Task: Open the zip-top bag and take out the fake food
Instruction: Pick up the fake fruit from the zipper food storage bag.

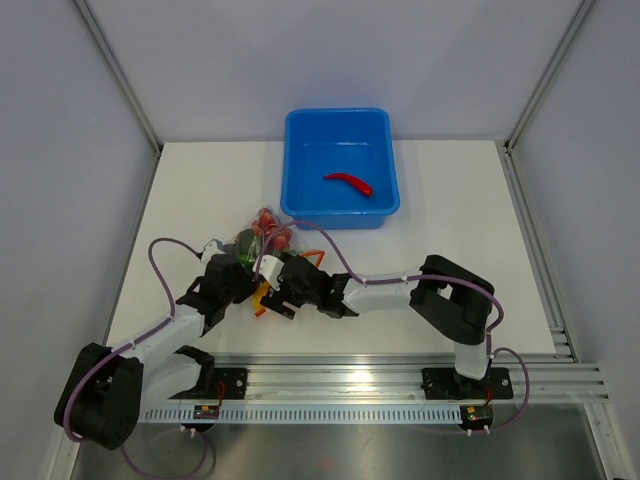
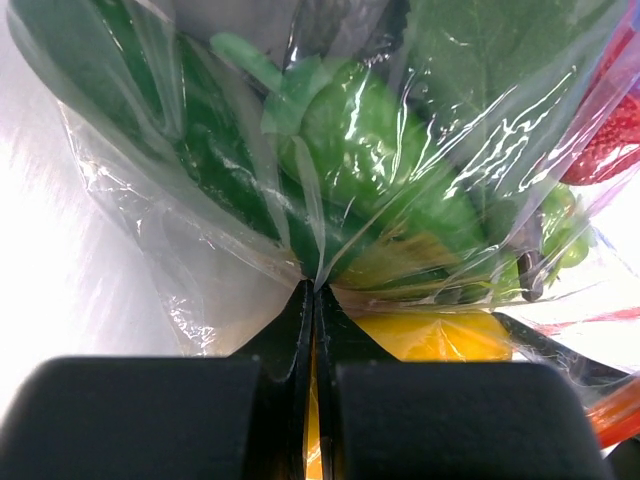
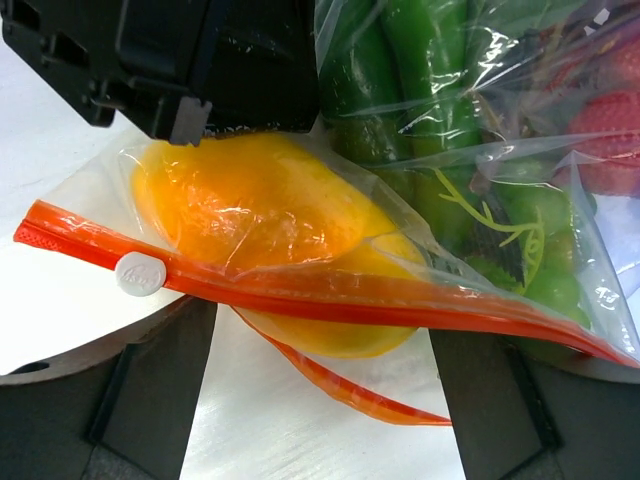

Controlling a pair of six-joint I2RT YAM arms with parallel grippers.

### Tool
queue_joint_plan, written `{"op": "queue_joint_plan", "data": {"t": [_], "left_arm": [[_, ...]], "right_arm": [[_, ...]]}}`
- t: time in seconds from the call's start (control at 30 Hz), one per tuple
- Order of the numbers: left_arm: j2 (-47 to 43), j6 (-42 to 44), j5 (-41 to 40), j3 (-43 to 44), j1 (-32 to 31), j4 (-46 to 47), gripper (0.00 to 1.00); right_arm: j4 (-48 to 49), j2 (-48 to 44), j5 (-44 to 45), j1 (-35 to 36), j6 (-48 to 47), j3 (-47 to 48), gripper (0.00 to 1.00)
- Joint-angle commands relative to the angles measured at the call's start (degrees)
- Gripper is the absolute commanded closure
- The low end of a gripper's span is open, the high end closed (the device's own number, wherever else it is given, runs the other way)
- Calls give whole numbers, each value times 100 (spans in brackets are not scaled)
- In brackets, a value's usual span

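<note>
Zip-top bag (image 1: 258, 243) held fake food (image 3: 255, 205); left gripper (image 2: 313, 300) clamped on its plastic; right gripper (image 3: 320, 400) gaped wide under zip strip (image 3: 330, 295). Red chili (image 1: 348, 183) lay in blue tub (image 1: 293, 160).

The bag (image 3: 560, 230) is thin clear plastic film, crinkled and glossy with bright glints; its zip (image 3: 330, 297) is orange-red plastic, finely textured at one end, with a matt white slider (image 3: 139, 274); the pepper (image 3: 250, 215) looks smooth and waxy; the green vegetables (image 2: 370, 150) shine through the film; the tub (image 1: 340, 216) and chili (image 1: 348, 182) are smooth glossy plastic; the bench (image 1: 200, 200) is matt white; the left end effector (image 2: 312, 300) is matt black plastic; the rail (image 1: 400, 378) is ribbed bare metal.
</note>
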Motion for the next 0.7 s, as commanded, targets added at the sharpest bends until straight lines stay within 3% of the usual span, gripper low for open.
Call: {"op": "queue_joint_plan", "data": {"t": [0.0, 0.3, 0.43, 0.67], "left_arm": [[201, -69, 167, 40, -205, 29, 100], [201, -86, 281, 128, -364, 47, 100], [263, 71, 579, 128, -381, 380, 100], [535, 335, 1037, 313, -417, 451, 100]], "right_arm": [[287, 157, 48, -24, 86, 345, 8], [-12, 316, -321, -24, -72, 495, 6], [-21, 298, -400, -24, -169, 478, 1], [49, 316, -689, -15, -389, 443, 1]]}}
